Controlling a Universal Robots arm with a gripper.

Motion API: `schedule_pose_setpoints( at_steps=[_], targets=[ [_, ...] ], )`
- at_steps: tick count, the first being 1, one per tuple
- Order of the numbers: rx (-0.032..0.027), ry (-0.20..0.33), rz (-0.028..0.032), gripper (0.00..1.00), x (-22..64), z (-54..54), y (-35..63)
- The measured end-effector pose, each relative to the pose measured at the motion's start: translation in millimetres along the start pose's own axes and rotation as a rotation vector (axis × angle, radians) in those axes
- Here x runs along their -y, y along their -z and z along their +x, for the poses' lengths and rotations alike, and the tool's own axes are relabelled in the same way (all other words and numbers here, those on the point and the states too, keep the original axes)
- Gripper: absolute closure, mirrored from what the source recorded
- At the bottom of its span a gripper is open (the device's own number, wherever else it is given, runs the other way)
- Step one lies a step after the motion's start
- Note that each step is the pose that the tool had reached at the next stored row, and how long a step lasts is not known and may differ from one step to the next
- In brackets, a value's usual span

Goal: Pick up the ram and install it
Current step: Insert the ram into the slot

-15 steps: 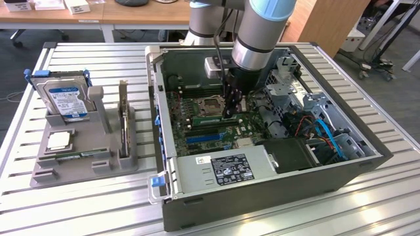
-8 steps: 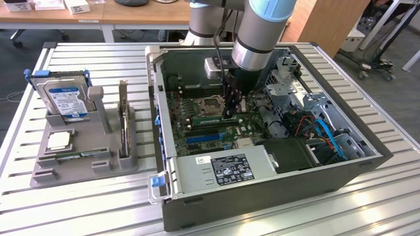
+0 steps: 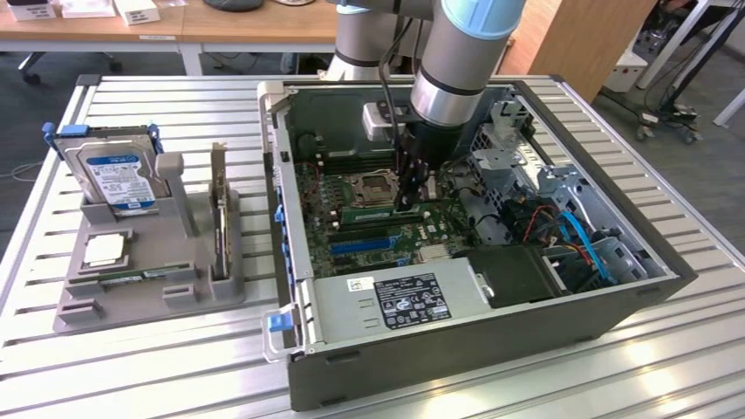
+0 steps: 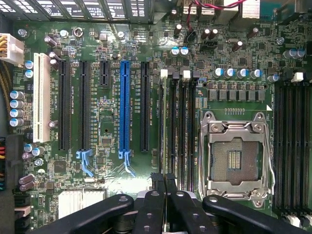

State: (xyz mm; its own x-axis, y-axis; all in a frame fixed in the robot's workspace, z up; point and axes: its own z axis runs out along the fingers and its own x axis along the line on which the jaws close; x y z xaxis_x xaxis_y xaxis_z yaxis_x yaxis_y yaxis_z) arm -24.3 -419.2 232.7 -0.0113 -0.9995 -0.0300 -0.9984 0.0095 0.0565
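Wrist view, one hand (image 4: 164,179) (closed), one blue slot (image 4: 124,105), one socket (image 4: 235,156)

Open computer case (image 3: 466,349), hard drive (image 3: 117,179)

- Bright, even overhead light fills the exterior view; the silver slatted aluminium table (image 3: 140,367) runs close to white along its near edge.
- The walls of the open grey computer case (image 3: 466,349) shade its inside (darkest on the exterior view's right, among the cables), and the thick grey robot arm (image 3: 456,78) throws a soft shadow on the board beneath it.
- The blue-labelled silver hard drive (image 3: 117,175) gleams along its upper rim.
- In the wrist view the green motherboard (image 4: 102,126) is lit flatly, with a cool cast; the square silver processor socket (image 4: 237,158) glints on its frame.
- That view's corners fall dark, and the glossy black jaws carry a pale sheen.
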Motion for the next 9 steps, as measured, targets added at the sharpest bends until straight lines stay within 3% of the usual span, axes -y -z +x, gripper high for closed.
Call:
schedule_pose_setpoints(
  at_steps=[9],
  targets=[
    [-0.0003, 0.000, -0.0001, 0.89, 0.0, -0.4, -0.2]
  ],
)
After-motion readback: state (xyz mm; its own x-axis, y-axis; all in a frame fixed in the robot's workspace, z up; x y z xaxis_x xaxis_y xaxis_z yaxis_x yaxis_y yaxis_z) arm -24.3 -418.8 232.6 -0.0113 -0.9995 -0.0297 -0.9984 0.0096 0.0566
